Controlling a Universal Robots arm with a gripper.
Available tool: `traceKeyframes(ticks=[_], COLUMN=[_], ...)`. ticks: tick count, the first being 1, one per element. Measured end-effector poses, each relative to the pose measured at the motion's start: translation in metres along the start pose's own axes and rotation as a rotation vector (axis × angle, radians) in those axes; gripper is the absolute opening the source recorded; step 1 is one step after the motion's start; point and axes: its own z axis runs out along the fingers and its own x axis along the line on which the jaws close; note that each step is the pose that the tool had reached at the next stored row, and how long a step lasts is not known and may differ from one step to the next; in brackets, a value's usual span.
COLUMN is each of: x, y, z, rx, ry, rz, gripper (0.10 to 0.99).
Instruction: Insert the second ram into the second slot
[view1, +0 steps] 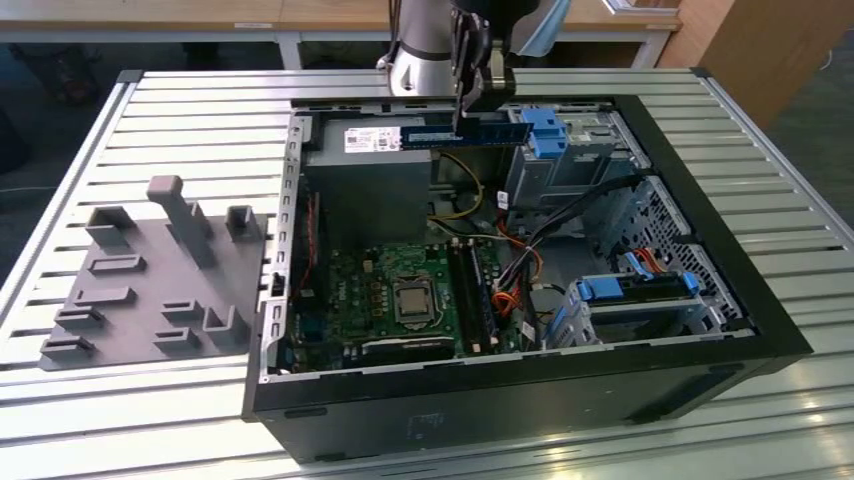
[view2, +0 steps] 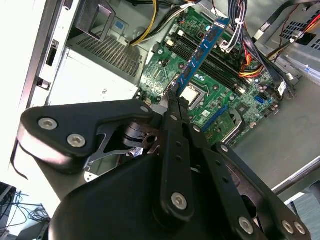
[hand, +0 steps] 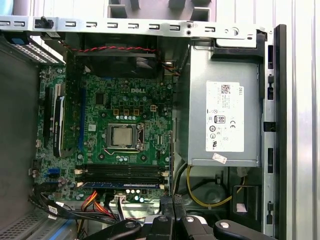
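- One second ram (view2: 200, 52) clamped tight in gripper (view2: 172, 100), long edge downward, presumably for straight entry.
- Suspended well above memory slots (hand: 122, 172); unseated.

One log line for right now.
gripper: shut on ram stick | stick: in air above open computer case | memory slots: not yet entered

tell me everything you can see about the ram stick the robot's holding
The second ram is a thin, long blue circuit board with dark chips along its face. The pincer is shut on it near its middle, holding it level and on edge in the air above the open computer case, touching no slot.
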Motion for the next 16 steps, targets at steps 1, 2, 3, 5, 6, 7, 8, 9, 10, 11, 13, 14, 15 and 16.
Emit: traceKeyframes(ticks=[1, 2, 3, 5, 6, 7, 8, 9, 10, 11, 13, 14, 15, 16], x=[0.0, 0.0, 0.0, 0.0, 0.0, 0.0, 0.0, 0.0, 0.0, 0.0, 0.0, 0.0, 0.0, 0.0], y=[0.0, 0.0, 0.0, 0.0, 0.0, 0.0, 0.0, 0.0, 0.0, 0.0, 0.0, 0.0, 0.0, 0.0], z=[0.0, 0.0, 0.0, 0.0, 0.0, 0.0, 0.0, 0.0, 0.0, 0.0, 0.0, 0.0, 0.0, 0.0], rx=[0.0, 0.0, 0.0, 0.0, 0.0, 0.0, 0.0, 0.0, 0.0, 0.0, 0.0, 0.0, 0.0, 0.0], ry=[-0.0001, -0.0001, -0.0001, -0.0001, -0.0002, -0.0002, -0.0003, -0.0003, -0.0003, -0.0003, -0.0003, -0.0004, -0.0005, -0.0005], rz=[0.001, 0.001, 0.001, 0.002, 0.003, 0.003, 0.005, 0.007, 0.007, 0.008, 0.009, 0.01, 0.012, 0.012], gripper=[0.118, 0.118, 0.118, 0.118, 0.118, 0.118, 0.118, 0.118, 0.118, 0.118, 0.118, 0.118, 0.118, 0.118])
